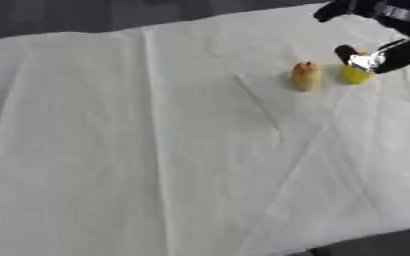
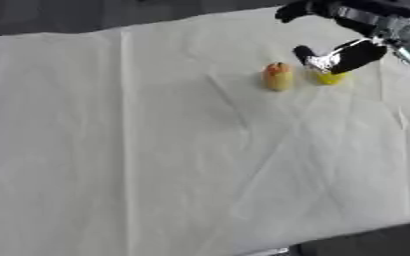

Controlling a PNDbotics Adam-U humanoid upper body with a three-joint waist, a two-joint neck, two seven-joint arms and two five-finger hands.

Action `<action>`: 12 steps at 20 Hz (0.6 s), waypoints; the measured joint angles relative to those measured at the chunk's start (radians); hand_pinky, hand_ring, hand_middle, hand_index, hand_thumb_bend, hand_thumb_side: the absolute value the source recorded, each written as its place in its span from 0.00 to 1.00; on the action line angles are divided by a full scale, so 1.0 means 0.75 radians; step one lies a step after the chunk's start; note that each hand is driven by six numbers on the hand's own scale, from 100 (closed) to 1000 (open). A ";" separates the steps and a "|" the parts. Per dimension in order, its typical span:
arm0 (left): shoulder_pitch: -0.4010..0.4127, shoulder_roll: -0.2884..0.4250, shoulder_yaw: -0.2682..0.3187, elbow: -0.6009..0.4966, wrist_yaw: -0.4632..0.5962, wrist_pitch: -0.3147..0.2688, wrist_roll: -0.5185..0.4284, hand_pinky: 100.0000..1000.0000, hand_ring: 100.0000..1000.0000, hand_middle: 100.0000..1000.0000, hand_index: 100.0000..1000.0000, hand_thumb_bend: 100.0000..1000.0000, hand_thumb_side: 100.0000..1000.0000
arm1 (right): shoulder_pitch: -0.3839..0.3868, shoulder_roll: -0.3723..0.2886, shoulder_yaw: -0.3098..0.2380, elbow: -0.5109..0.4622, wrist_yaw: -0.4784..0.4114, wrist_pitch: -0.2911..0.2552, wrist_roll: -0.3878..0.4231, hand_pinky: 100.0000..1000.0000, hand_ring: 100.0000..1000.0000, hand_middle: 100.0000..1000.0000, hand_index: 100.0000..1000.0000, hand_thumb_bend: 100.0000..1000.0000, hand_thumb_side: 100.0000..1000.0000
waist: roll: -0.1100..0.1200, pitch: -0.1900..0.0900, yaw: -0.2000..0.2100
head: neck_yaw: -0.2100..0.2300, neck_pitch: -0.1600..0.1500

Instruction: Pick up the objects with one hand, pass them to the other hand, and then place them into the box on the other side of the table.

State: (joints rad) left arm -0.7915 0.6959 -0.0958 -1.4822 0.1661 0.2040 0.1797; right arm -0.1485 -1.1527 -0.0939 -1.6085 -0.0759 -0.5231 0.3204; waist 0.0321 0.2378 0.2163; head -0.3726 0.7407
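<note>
Two small objects are sitting on the white cloth (image 1: pixel 156 150) toward your right far side: an orange, pear-like piece (image 1: pixel 306 76) standing upright, and just beside it to the right a yellow piece (image 1: pixel 355 75). Your right hand (image 1: pixel 379 57) is hanging directly over the yellow piece, its fingers pointing nearly sideways; whether they are touching it or only hovering above it, I cannot tell, and nothing is being lifted. The upper finger is sticking out straight toward the left, so the hand is looking spread rather than clenched. Your left hand is not showing in either view, and no box is showing either.

Both pieces are looking like small toy fruit, so you are probably dealing with something light, rigid and smooth, likely to roll or tip if nudged from one side. You are best taking the yellow one across its widest middle, thumb opposite the fingers, not by its narrow top. The orange piece is standing close by, so you are risking knocking it over as the fingers are closing.
</note>
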 measured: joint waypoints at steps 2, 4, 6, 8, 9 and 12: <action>0.000 -0.002 0.000 -0.007 0.000 0.003 -0.001 0.77 0.66 0.68 0.78 0.00 0.70 | 0.000 -0.009 -0.013 0.034 0.042 -0.010 -0.013 0.96 0.89 0.87 0.94 0.00 0.12 | 0.000 0.001 0.008 | -0.010 -0.007; 0.000 -0.002 0.000 -0.011 0.000 0.007 -0.004 0.77 0.66 0.68 0.78 0.00 0.70 | 0.000 -0.016 -0.028 0.078 0.092 -0.016 -0.030 0.96 0.89 0.87 0.94 0.00 0.09 | 0.000 0.009 0.012 | -0.019 -0.009; 0.000 -0.002 0.000 -0.016 -0.001 0.010 -0.004 0.77 0.66 0.68 0.77 0.00 0.70 | 0.000 -0.020 -0.044 0.124 0.151 -0.022 -0.051 0.95 0.88 0.87 0.94 0.00 0.12 | 0.000 0.016 0.012 | -0.025 -0.012; 0.000 -0.002 0.000 -0.016 -0.002 0.012 -0.004 0.77 0.66 0.68 0.77 0.00 0.71 | 0.006 -0.023 -0.062 0.164 0.208 -0.028 -0.079 0.94 0.88 0.86 0.93 0.04 0.14 | 0.000 0.016 0.012 | -0.028 -0.017; 0.001 -0.002 0.000 -0.016 -0.002 0.013 -0.004 0.77 0.66 0.68 0.77 0.00 0.70 | 0.010 -0.024 -0.070 0.182 0.235 -0.029 -0.096 0.94 0.87 0.85 0.93 0.06 0.15 | 0.000 0.016 0.011 | -0.029 -0.018; 0.002 -0.002 0.000 -0.016 -0.008 0.018 -0.006 0.77 0.66 0.68 0.77 0.00 0.70 | 0.022 -0.033 -0.089 0.227 0.301 -0.032 -0.142 0.94 0.87 0.84 0.93 0.07 0.14 | 0.000 0.016 0.004 | -0.029 -0.018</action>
State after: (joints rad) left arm -0.7898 0.6945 -0.0958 -1.4941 0.1604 0.2172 0.1756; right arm -0.1320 -1.1772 -0.1608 -1.4382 0.1495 -0.5474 0.2137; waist 0.0321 0.2497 0.2193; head -0.3946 0.7271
